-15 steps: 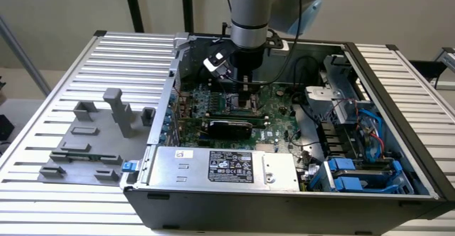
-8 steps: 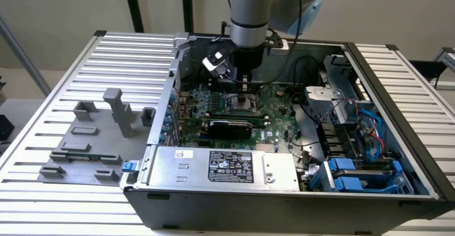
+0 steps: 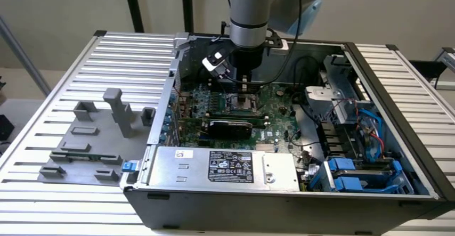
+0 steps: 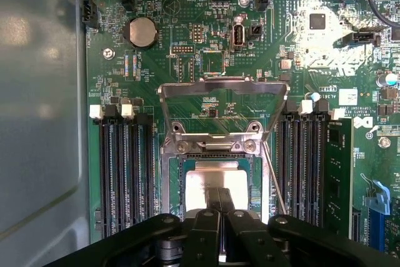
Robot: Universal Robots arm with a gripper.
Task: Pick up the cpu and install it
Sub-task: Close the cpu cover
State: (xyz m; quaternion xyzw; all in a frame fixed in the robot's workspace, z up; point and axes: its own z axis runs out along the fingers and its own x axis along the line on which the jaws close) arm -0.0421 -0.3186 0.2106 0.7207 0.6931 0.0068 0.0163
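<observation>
A: Claw first?
B: Gripper (image 4: 219, 199): black matte fingers pressed together, nothing pinched between them. Tips sit over the cpu (image 4: 206, 178); can't tell if they touch it.
A: Where's the cpu?
B: Flat in the socket (image 4: 170, 186) on the green motherboard (image 4: 206, 54). Pale silver square top, partly hidden by the fingers.
A: Around it?
B: Shiny steel load plate (image 4: 222, 104) tipped up open just past the socket, with a thin wire lever (image 4: 275, 179) beside it. Long black memory slots (image 4: 125, 173) flank the socket on 2 sides. Round coin cell (image 4: 142, 31) further out.
A: Exterior view?
B: Grey cylindrical arm (image 3: 249, 12) reaches straight down into the open dark case (image 3: 284, 209). Silver labelled power supply box (image 3: 224, 167) runs along the near wall. Grey plastic fixture blocks (image 3: 106, 135) stand on the ribbed aluminium table (image 3: 64, 65), at the exterior view's left of the case.
</observation>
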